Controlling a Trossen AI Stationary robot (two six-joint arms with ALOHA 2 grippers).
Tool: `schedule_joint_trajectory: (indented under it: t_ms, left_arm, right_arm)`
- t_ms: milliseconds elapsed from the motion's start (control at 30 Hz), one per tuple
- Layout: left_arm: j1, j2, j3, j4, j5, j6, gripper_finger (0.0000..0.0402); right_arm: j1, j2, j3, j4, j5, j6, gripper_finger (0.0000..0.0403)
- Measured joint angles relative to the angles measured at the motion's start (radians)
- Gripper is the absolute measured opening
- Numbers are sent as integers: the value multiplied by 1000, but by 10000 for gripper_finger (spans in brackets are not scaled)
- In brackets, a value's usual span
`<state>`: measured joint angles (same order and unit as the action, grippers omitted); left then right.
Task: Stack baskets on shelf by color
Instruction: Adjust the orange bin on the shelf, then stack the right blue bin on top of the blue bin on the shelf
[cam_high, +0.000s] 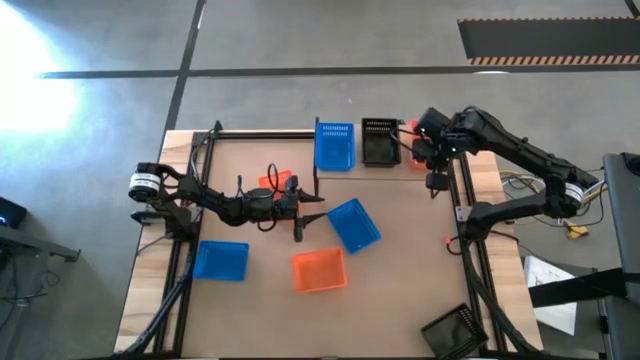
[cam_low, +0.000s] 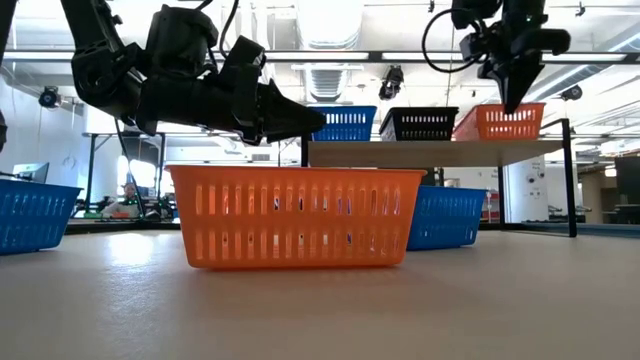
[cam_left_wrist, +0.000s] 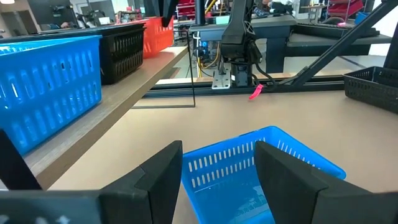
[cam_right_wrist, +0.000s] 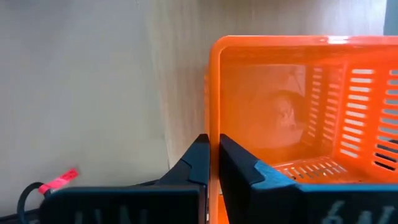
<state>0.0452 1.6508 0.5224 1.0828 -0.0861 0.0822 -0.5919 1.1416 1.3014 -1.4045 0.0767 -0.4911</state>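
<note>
Strong glare whitens the high view's upper-left corner (elsewhere evenly lit).

Tan table with loose blue, orange, black baskets, shelf bearing three

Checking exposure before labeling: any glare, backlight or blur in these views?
High view: a bright glare patch washes out the floor at upper left. Low view: ceiling lights backlight the left pincer, leaving it nearly a silhouette; the near orange basket glows. Right wrist view: the shelf's orange basket looks soft, with the right pincer shut on its wall.
</note>
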Motion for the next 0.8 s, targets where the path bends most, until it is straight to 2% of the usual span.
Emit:
schedule_joint_trajectory:
  t_ms: [267, 367, 600, 733, 800]
  left_arm:
    - [0, 0, 1, 1, 0, 0, 185]
    - [0, 0, 1, 1, 0, 0, 185]
    - [0, 0, 0, 0, 0, -1, 185]
    - [0, 0, 0, 0, 0, -1, 185]
    - [0, 0, 1, 0, 0, -1, 185]
  right_arm:
    - [7, -2, 0, -3, 3, -5, 13]
    - [7, -2, 0, -3, 33, 1, 18]
    - [7, -17, 5, -39, 65, 40, 92]
    - [10, -23, 45, -83, 65, 148, 127]
    - [21, -31, 62, -84, 73, 263, 132]
